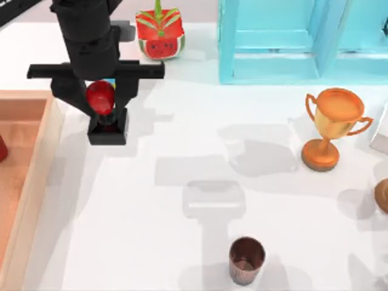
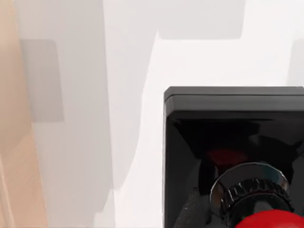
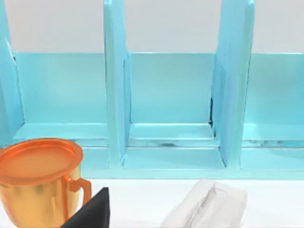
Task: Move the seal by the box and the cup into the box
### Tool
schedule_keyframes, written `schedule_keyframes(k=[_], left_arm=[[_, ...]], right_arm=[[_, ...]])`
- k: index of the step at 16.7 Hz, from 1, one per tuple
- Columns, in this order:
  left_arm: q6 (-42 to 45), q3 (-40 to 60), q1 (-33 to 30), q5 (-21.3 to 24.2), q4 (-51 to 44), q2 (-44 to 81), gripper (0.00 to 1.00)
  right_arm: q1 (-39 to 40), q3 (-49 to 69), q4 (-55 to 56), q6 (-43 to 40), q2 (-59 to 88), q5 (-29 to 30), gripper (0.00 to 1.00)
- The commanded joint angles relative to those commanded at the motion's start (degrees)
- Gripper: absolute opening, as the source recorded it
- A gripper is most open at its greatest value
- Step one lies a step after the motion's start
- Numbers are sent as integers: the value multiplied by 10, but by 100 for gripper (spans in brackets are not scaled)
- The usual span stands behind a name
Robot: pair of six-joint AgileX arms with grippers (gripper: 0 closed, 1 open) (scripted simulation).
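Trophy (image 1: 332, 127) nr turquoise shelf (image 1: 285, 42); watermelon toy (image 1: 160, 33) at back.

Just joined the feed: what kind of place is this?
Likely a simulated tabletop test bench: a plain white table with unrelated props, a trophy, a turquoise shelf, a watermelon toy.

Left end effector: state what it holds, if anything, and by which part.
The left end effector sits over the seal, fingers flanking its red knob. They grip it; the base is off the table beside the box.
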Motion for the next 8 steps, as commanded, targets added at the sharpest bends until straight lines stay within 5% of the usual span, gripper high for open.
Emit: schedule_keyframes(k=[8], left_arm=[[-13, -68, -10, -1, 7, -63, 0]], right_arm=[[0, 0, 0, 0, 0, 0, 100]])
